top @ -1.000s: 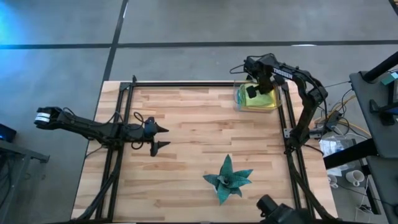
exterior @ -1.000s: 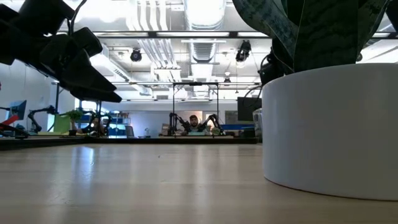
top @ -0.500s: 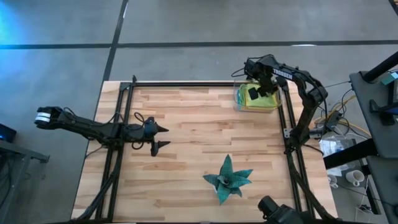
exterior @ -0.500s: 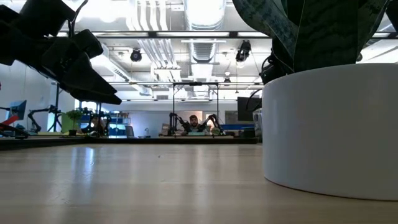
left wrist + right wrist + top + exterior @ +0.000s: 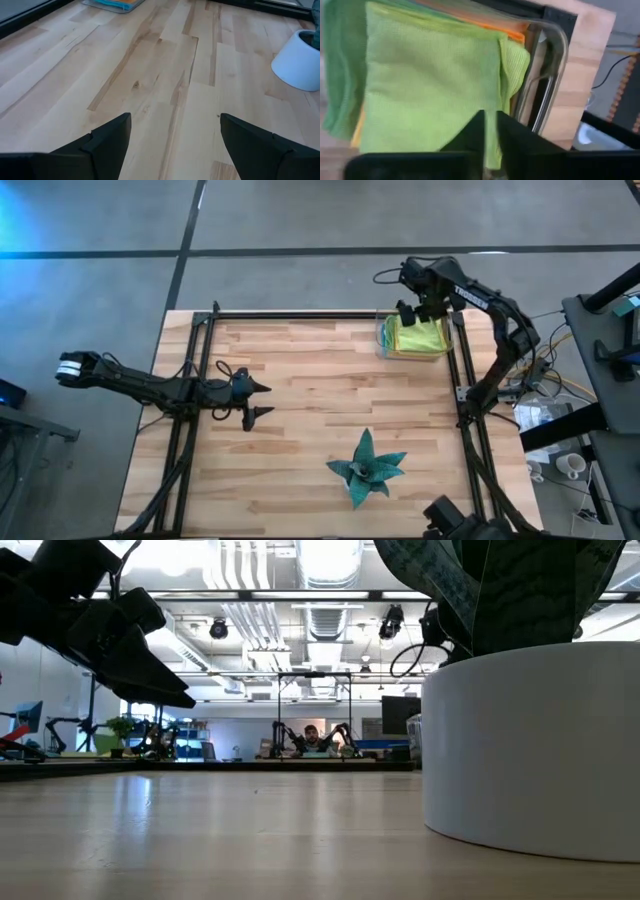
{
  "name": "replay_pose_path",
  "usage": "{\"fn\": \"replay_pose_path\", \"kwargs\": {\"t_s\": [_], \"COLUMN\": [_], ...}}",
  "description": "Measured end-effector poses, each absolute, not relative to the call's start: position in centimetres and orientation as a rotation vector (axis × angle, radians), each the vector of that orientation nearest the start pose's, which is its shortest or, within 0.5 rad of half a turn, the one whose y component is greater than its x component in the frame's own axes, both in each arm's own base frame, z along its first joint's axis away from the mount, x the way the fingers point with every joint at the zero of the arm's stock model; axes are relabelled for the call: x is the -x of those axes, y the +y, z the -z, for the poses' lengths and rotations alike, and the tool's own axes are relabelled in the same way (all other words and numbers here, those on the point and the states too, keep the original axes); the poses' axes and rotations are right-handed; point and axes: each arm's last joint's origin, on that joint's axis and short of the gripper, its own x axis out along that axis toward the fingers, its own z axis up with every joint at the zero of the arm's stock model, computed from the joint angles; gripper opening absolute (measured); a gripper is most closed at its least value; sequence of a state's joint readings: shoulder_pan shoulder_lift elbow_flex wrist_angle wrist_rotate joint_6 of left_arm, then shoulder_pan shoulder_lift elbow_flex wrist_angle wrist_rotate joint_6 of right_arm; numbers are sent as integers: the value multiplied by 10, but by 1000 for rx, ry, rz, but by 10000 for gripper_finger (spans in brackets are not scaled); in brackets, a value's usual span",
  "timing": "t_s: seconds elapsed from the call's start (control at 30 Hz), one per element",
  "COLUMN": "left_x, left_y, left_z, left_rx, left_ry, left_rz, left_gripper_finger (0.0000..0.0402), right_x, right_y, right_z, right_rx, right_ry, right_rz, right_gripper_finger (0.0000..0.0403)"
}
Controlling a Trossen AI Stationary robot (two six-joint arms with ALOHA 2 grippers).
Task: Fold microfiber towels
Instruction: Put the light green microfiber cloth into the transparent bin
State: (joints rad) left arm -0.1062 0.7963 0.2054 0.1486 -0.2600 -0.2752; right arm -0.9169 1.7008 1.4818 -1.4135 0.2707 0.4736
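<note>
A stack of microfiber towels lies in a clear tray at the table's far right corner, with a lime green towel on top. An orange towel peeks out beneath it. My right gripper hangs over the tray's far left part, pointing steeply down. Its fingers are closed to a thin slit with nothing in it. My left gripper waits open above the left half of the table, with nothing between its fingers. My right gripper hovers over the top lime green towel with nothing between its two fingers. The fingers come from above, pointing steeply down. The towel spreads over the stack in the tray.
A dark teal spiky plant in a white pot stands near the table's front, right of the middle. Bare wood lies between it and the tray. Black frame rails run along the table's left, right and far sides. A person sits far off in the room.
My right gripper has risen out of the tray, mostly in the last half second, and now shows nearer the tray's far rim. More of the lime green towel is uncovered below it. My left arm has kept still.
</note>
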Motion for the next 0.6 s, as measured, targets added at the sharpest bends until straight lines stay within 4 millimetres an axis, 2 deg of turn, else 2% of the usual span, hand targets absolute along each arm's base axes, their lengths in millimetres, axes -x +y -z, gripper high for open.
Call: {"fn": "replay_pose_path", "kwargs": {"t_s": [0.03, 0.17, 0.27, 0.4, 0.6], "left_x": [-159, -159, -159, -159, -159], "left_y": [-9, -9, -9, -9, -9], "left_z": [-165, -164, -164, -164, -164], "left_rx": [190, 192, 192, 195, 195], "left_ry": [411, 411, 411, 411, 411], "left_rz": [-210, -210, -210, -211, -211], "left_gripper_finger": [290, 290, 290, 290, 290], "right_x": [-177, -180, -180, -170, -165], "right_y": [-244, -253, -262, -274, -281], "right_z": [-273, -258, -242, -216, -173], "right_rx": [-846, -795, -787, -753, -779], "right_ry": [1411, 1379, 1366, 1463, 1527], "right_rz": [1303, 1347, 1354, 1451, 1472], "right_gripper_finger": [29, 11, 9, 9, 9]}}
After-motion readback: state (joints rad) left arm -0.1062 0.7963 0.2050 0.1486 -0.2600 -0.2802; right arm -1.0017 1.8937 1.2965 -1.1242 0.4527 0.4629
